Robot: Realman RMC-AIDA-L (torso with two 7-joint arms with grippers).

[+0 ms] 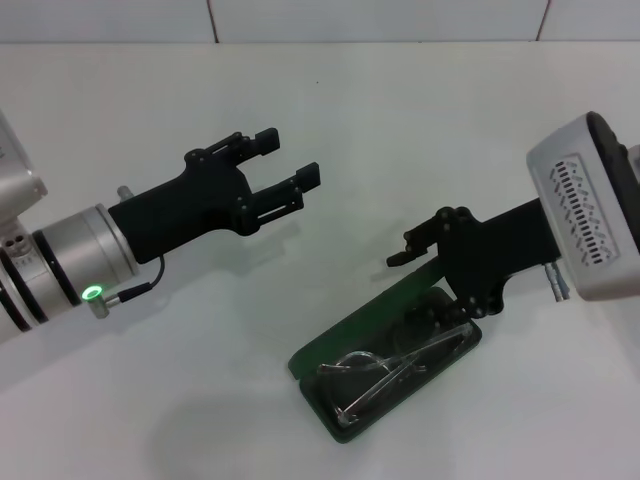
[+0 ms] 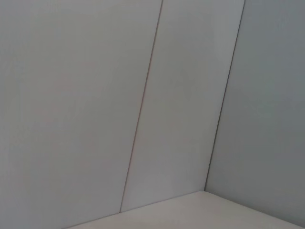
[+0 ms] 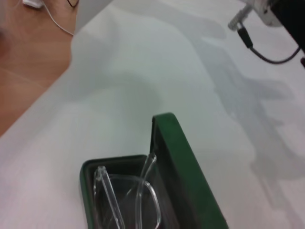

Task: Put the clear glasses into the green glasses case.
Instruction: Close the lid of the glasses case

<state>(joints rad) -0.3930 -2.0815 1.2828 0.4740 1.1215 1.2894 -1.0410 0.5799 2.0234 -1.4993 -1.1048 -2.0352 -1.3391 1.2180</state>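
**Glasses sitting in the open case, right hand over its far end**

The clear glasses (image 1: 385, 372) are lying inside the green glasses case (image 1: 340, 345), which is sitting open on the white desk (image 1: 420, 130) with its lid tilted up along the side toward the robot's left. In the right wrist view the frame (image 3: 128, 200) is resting in the dark tray with one thin arm leaning up against the raised lid (image 3: 183, 162), so it is not looking fully seated.

The right hand (image 1: 440, 290) is hanging low over the far end of the case, right at the tray; its fingers are spread wide and are not gripping anything. The left hand (image 1: 290, 160) is hovering well apart from the case, up and to the left, fingers spread wide with nothing between them. Its wrist camera is showing only wall panels and a corner of the desk.

Handling, as a judgement: the glasses are looking very light, thin and springy, slick clear plastic, easy to flick out or scratch. Best hold is probably the bridge or the thick top of the frame, not the slim arms. The case is looking rigid and light, likely to be sliding on the smooth desk; pushing the lid at its free long edge while steadying the tray seems safest, once that stray arm is tucked down.
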